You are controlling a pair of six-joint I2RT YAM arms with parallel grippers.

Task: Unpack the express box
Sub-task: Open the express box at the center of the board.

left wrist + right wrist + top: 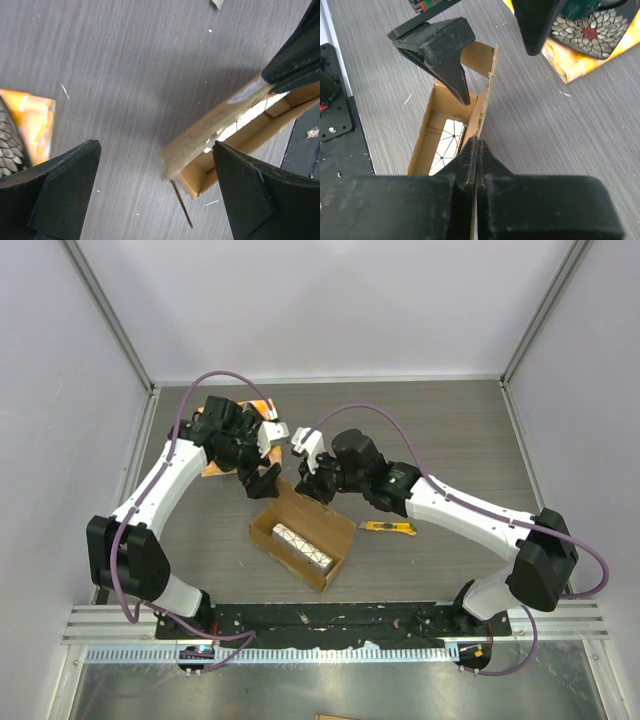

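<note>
The express box (270, 532) lies open in the middle of the table, a brown cardboard trough with a white patterned packet (303, 547) inside. Its far long flap (487, 92) stands upright. My right gripper (476, 141) is shut on that flap's edge, seen from above at the box's far side (318, 486). My left gripper (155, 195) is open, with its fingers (65, 195) spread on either side of the same flap (215, 122) and not touching it. In the top view the left gripper (265, 480) hangs over the box's far left corner.
A yellow utility knife (390, 528) lies right of the box. A dark patterned dish (585, 25) on an orange cloth (32, 117) sits behind the left gripper. The black base rail (330, 620) runs along the near edge.
</note>
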